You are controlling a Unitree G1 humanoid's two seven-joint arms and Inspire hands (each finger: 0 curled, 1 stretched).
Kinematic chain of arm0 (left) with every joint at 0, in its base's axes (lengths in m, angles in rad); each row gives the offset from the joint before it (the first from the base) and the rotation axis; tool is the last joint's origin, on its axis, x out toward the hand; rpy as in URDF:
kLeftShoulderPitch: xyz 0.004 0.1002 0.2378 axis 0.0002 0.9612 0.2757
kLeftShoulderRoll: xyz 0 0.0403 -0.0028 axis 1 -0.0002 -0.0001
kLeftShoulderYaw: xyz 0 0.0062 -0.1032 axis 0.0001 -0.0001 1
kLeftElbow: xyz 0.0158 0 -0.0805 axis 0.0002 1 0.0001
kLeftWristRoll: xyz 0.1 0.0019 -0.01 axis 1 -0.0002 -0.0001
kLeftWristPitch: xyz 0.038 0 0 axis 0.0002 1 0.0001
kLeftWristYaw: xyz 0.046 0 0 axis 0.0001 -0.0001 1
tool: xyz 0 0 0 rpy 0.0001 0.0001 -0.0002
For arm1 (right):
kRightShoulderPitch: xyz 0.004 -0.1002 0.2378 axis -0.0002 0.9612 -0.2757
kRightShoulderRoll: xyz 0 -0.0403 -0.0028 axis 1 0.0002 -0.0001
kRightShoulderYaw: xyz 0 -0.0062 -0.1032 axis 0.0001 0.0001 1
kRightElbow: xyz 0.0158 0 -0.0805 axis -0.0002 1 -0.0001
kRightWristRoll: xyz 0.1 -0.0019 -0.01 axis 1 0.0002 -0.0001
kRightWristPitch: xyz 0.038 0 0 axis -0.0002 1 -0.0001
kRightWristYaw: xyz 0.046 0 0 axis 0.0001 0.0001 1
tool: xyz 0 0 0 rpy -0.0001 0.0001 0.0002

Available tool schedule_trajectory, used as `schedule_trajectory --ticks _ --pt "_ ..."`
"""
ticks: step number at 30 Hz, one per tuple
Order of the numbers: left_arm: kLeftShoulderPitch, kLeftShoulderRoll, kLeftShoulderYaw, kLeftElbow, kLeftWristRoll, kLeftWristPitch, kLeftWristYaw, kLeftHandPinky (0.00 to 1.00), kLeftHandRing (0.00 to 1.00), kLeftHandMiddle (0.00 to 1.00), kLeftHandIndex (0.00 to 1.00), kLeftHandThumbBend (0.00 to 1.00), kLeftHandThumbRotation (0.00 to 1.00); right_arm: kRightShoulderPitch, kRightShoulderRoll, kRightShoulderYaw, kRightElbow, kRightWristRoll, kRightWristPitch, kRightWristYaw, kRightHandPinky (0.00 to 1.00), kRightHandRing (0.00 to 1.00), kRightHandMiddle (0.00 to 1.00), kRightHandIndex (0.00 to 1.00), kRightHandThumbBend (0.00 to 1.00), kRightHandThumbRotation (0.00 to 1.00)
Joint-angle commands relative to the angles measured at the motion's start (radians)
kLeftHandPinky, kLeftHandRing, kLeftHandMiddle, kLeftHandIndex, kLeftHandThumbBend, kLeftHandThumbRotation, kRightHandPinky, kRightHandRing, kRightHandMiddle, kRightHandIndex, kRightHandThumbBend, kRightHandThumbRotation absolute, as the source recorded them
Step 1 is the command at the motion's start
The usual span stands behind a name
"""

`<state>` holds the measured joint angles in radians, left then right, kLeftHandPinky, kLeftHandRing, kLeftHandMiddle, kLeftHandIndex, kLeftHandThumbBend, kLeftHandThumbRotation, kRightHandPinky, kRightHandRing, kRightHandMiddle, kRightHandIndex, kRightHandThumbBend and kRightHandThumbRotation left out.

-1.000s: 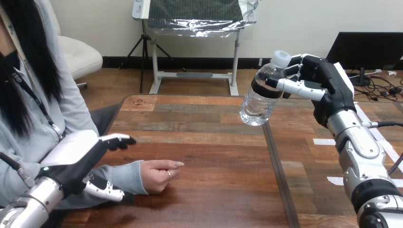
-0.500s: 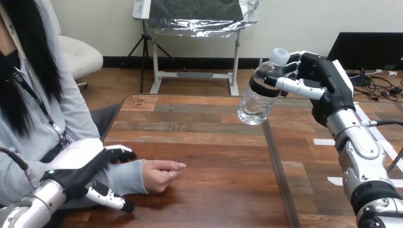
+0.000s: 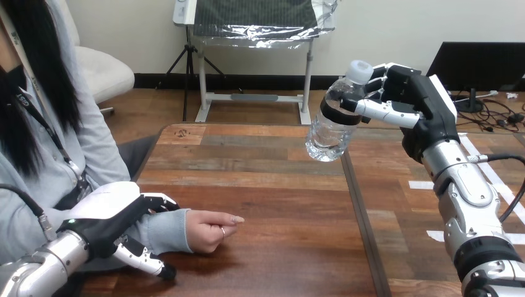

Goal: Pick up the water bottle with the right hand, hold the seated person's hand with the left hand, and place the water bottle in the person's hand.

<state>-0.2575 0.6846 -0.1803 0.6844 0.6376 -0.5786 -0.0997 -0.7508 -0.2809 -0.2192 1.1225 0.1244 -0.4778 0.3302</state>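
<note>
My right hand point(image 3: 405, 105) is up over the far right part of the wooden table point(image 3: 278, 185), and its fingers point(image 3: 384, 111) are wrapped round the upper part of the water bottle point(image 3: 328, 127). The thumb crosses the front of the bottle just under the neck. The bottle is clear, with a dark label band and a white cap point(image 3: 358, 69). It hangs in the air well above the tabletop, tilted, with the cap high and toward my hand and the base lower and to the left. It sits roughly above the dark seam point(image 3: 362, 216) that runs near to far across the table. My silver right forearm point(image 3: 470, 192) comes up from the near right corner, past white tape strips point(image 3: 424, 184) stuck to the wood there.

On the near left, my left hand point(image 3: 108, 216) is on the person's wrist. Its fingers point(image 3: 158, 201) curl over the top of the grey sleeve point(image 3: 164, 232) at the cuff. The thumb point(image 3: 145, 260) runs along the near side of the sleeve with its tip down at the table, so the wrist lies between them, not yet clasped.

The person's hand point(image 3: 213, 228) rests on the wood just right of my left hand, pointing right. Its fingers are loosely folded in and hold nothing. The bottle is well apart from it, farther away and to the right.
</note>
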Motion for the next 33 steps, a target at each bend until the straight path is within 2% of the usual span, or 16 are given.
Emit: schedule_trajectory --ticks 1,19,28,33 --pt "-0.079 0.022 -0.015 0.032 -0.012 -0.023 0.003 0.59 0.66 0.71 0.73 1.00 0.32 -0.033 -0.004 -0.022 -0.092 0.038 -0.023 0.011 0.24 0.32 0.40 0.41 0.69 0.00" --pt "-0.085 0.010 -0.040 0.063 -0.007 -0.031 0.019 0.56 0.63 0.68 0.69 1.00 0.32 -0.008 -0.003 -0.018 -0.143 0.058 -0.018 0.044 0.24 0.32 0.39 0.41 0.66 0.00" --pt "-0.084 0.002 -0.048 0.072 -0.015 -0.034 0.026 0.50 0.57 0.63 0.67 1.00 0.30 0.005 -0.005 -0.015 -0.172 0.061 -0.005 0.049 0.24 0.32 0.39 0.42 0.66 0.00" --pt "-0.085 0.002 -0.050 0.079 -0.023 -0.052 0.028 0.48 0.54 0.60 0.67 1.00 0.25 0.009 -0.003 -0.019 -0.182 0.072 -0.005 0.067 0.23 0.31 0.39 0.42 0.65 0.00"
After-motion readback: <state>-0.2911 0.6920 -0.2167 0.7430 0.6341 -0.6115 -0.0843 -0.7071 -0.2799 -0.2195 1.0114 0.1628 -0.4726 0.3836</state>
